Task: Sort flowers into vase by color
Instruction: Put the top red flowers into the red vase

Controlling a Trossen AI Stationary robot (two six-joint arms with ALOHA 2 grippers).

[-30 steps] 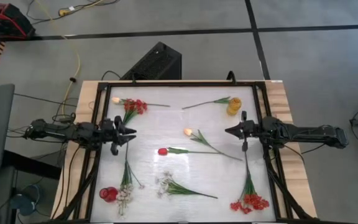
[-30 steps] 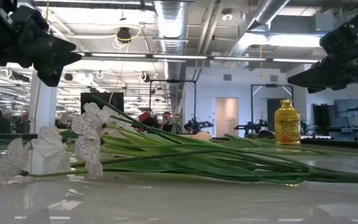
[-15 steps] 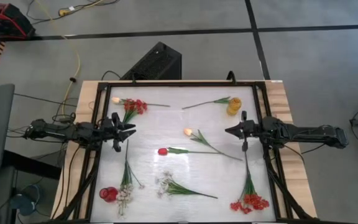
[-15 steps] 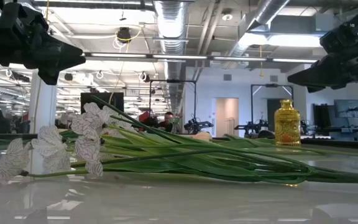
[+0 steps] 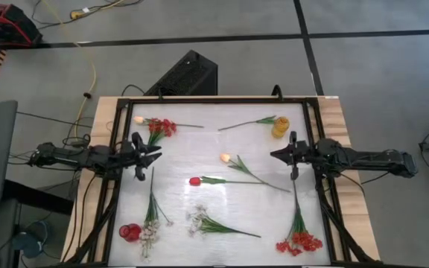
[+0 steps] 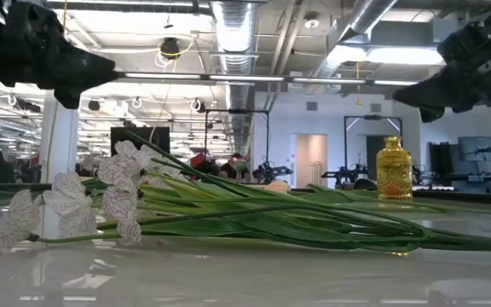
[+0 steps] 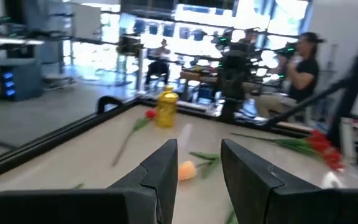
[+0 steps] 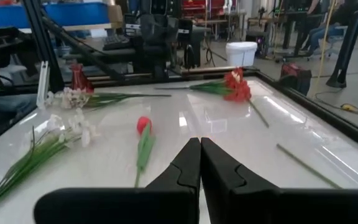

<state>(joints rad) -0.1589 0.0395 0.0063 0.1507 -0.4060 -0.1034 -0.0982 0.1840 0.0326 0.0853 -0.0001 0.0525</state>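
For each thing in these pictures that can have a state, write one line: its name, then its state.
Left gripper: open, empty, above the table's left side.
Right gripper: shut, empty, above the table's right side.
Yellow vase: upright, no flower in it.
Red vase: upright, no flower in it.
Red tulip: lying flat mid-table.
Peach tulip: lying flat.
White spray: lying flat.
Red cluster: lying flat.

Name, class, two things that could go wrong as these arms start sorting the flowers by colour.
1. The red tulip lies close to a peach tulip's stem mid-table, so a grab there might drag both.
2. The red vase stands touching a white spray at the near left corner; lifting that spray could tip it.

The left gripper is open and the right gripper shut, both empty above the table.
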